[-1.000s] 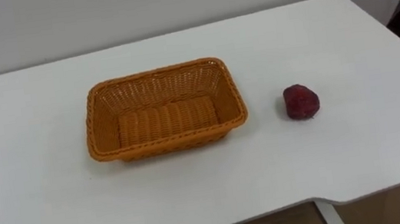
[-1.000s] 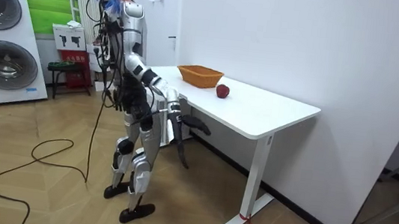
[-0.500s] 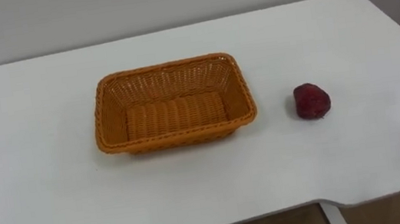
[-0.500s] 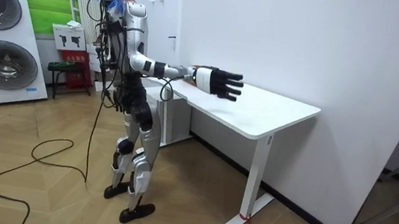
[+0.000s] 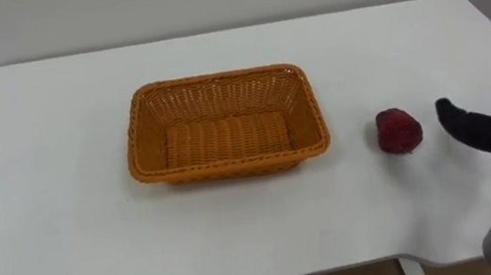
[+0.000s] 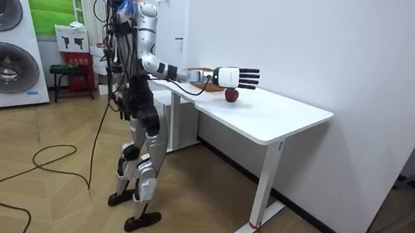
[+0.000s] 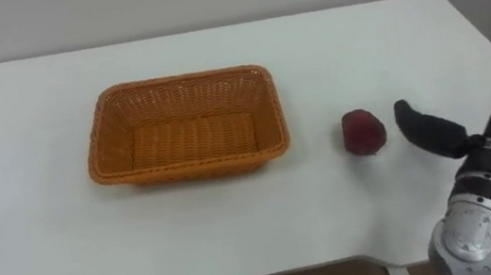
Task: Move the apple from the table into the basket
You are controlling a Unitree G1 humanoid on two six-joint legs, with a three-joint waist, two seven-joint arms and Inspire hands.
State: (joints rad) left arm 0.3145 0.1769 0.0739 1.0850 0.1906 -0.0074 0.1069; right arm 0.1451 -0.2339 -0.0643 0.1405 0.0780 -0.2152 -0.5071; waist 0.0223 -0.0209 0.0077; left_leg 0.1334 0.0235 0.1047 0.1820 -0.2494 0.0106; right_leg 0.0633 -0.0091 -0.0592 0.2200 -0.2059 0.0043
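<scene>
A dark red apple [image 5: 398, 130] lies on the white table [image 5: 50, 239], to the right of an empty orange wicker basket [image 5: 219, 79]. My right hand [image 5: 474, 127] reaches in from the lower right and hovers just right of the apple, a short gap away, not touching it. In the room view the right hand [image 6: 231, 77] is held out above the table with straight, spread fingers, over the apple [image 6: 231, 95]. I stand at the table's edge, on the room view's left.
The table's front edge runs well below the basket and the apple. A white wall stands behind the table. Washing machines [image 6: 9, 39] stand far off at the room view's left.
My right arm has swung up from beside my body and out over the table, and the hand has come in beside the apple. The eye view has shifted a little; basket and apple stay put.
</scene>
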